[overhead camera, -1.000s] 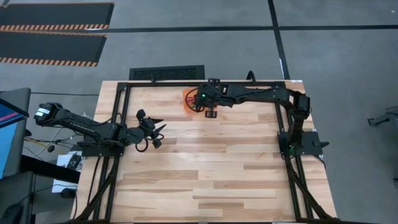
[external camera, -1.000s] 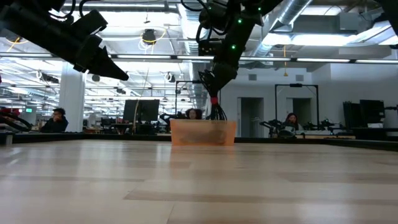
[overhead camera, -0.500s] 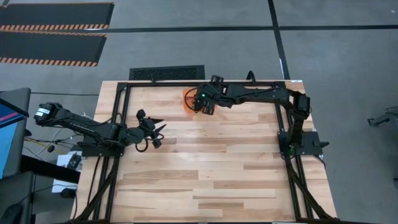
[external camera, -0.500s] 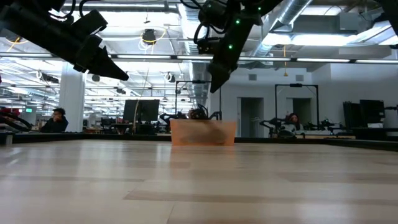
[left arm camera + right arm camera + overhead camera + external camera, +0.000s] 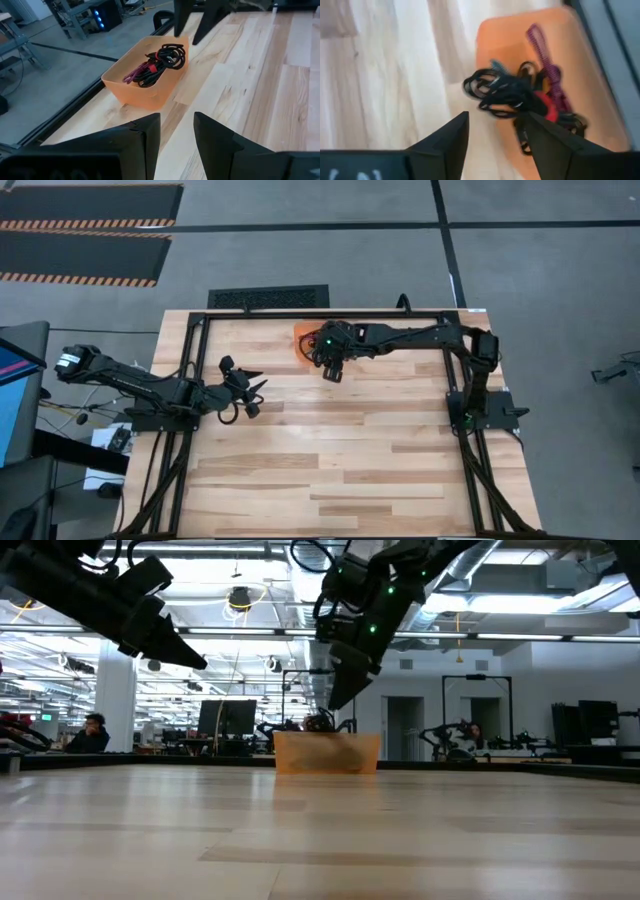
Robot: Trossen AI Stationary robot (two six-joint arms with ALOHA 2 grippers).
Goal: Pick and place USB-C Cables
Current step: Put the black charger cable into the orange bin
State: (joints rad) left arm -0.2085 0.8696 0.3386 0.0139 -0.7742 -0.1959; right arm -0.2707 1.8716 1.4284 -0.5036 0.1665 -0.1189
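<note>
**Cables bundled in the tray, right gripper above it and empty**

Nearest the low camera is bare table (image 5: 320, 840); the tray (image 5: 327, 753) stands at the far edge. From that level view only its orange wall shows, with a few dark loops over the rim.

The left gripper (image 5: 252, 392) waits off to the left, well apart from the tray, fingers part-open with nothing between them; it probably sits there to keep out of the way.

The right gripper (image 5: 333, 370) hangs above the table just beside the tray, its fingers spread and holding nothing, which suits a drop already made.

The wrist views give what the others hide: the cables (image 5: 159, 63) lie tangled inside the tray, black loops with red and a magenta one (image 5: 543, 44) along the side. The high view shows only a sliver of orange beside the arm.
</note>
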